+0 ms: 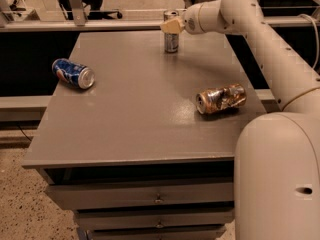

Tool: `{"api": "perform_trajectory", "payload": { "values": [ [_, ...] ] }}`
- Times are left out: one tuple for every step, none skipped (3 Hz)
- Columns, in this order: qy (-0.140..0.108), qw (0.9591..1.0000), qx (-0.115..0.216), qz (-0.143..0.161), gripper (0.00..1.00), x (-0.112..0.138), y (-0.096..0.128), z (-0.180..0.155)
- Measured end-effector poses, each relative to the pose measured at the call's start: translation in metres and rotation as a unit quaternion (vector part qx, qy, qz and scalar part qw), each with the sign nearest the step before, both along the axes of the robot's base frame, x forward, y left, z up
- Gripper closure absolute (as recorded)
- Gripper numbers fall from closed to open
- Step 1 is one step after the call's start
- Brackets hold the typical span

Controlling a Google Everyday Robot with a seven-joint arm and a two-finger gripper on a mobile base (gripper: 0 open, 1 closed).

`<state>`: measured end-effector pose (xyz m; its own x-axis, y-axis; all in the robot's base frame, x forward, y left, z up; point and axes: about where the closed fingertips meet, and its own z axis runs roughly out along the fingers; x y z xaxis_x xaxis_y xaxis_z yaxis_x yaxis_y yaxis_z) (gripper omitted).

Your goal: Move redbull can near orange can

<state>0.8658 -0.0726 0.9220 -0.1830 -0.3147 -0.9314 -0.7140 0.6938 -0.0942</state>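
The redbull can (171, 40) stands upright near the far edge of the grey table (140, 114). It is slim and silver with blue patches. My gripper (172, 25) is at the can's upper part, reaching in from the right and covering its top portion. The orange can (221, 98) lies on its side, dented and shiny, at the right side of the table. It is well in front of the redbull can and to its right.
A blue can with a red-white logo (73, 73) lies on its side near the table's left edge. My arm (260, 29) stretches over the table's right side. Drawers (150, 196) sit under the tabletop. A rail (100, 24) runs behind the table.
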Motion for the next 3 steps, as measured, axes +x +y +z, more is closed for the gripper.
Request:
{"api": "perform_trajectory", "payload": {
  "values": [
    [0.004,0.9992,0.004,0.039,0.88,-0.023,0.003,0.012],
    [0.002,0.9965,0.005,0.083,1.00,-0.063,-0.005,0.023],
    [0.000,0.9932,0.010,0.116,1.00,-0.114,-0.030,0.021]
  ]
}}
